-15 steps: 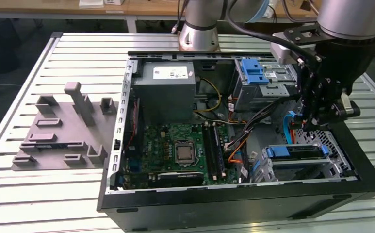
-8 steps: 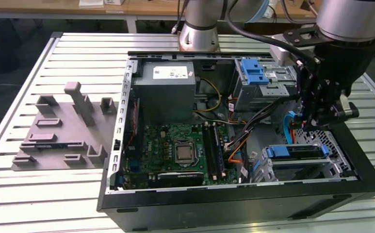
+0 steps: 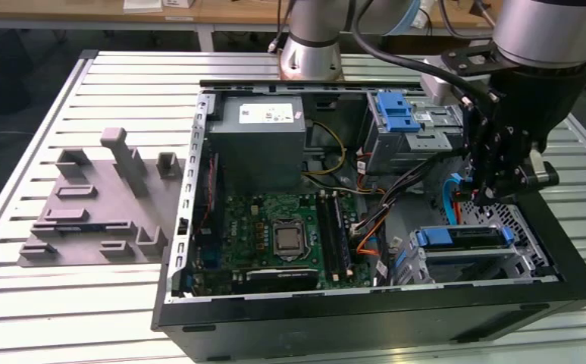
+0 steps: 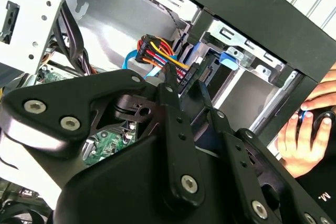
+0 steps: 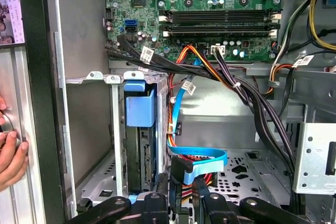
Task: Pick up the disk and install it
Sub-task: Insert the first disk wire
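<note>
Reading across the exterior view from its left:

- A grey moulded fixture (image 3: 95,201) is lying on the slatted table (image 3: 29,303), with a dark, thin part sitting in its slots.
- Beside it, the open computer case (image 3: 374,318) is resting on its side. It is showing the power-supply box (image 3: 262,144), the motherboard (image 3: 277,235) and, further towards the view's right, the upper drive cage (image 3: 414,133) with its blue latch.
- The disk (image 3: 462,237) is sitting in the lower bay near the case's front corner, with its blue plastic end facing up. In the first wrist view the disk (image 5: 139,108) is standing edge-on between the bay's metal walls and looking fully pushed in.
- The gripper (image 3: 480,199) is reaching down into the case just above and beside that bay.

In both wrist views the claw is drawn in close on a cable connector (image 4: 185,74) carrying the blue ribbon and the coloured wires, and it has yet to close on it. The connector is hanging just beside the disk's end, and I cannot tell whether it is mated.

Judgement: pickup and seating appear done, and the cabling is the work in hand.

A person's hand (image 4: 304,140) is resting outside the case wall.
</note>
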Controlling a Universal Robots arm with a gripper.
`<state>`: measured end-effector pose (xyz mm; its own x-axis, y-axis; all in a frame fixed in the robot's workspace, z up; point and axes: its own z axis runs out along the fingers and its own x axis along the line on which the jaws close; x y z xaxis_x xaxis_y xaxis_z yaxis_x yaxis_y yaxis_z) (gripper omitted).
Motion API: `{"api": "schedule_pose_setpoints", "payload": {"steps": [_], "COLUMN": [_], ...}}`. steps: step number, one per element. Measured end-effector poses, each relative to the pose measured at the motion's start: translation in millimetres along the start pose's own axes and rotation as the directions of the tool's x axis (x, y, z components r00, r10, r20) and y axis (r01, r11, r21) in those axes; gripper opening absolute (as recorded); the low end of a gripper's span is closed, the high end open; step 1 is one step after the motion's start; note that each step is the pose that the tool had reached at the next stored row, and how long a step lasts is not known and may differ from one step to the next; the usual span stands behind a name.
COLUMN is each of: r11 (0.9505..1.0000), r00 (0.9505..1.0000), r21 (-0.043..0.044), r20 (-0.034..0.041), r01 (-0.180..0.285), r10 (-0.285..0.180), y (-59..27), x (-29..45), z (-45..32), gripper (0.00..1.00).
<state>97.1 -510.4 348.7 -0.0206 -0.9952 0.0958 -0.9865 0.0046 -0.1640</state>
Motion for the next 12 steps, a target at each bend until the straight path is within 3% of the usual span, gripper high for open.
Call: {"api": "schedule_pose_setpoints", "payload": {"steps": [2,4,12], "r11": [1.0,1.0,1.0], "r00": [1.0,1.0,1.0], "r21": [0.0,0.0,-0.0008], "r20": [0.0,0.0,0.0], "r01": [0.0,0.0,0.0], "r10": [0.0,0.0,0.0], "y": [0.0,0.1,-0.3], "x": [0.0,0.0,0.0], "z": [0.2,0.4,0.7], "gripper": [0.31,0.18,0.17]}}
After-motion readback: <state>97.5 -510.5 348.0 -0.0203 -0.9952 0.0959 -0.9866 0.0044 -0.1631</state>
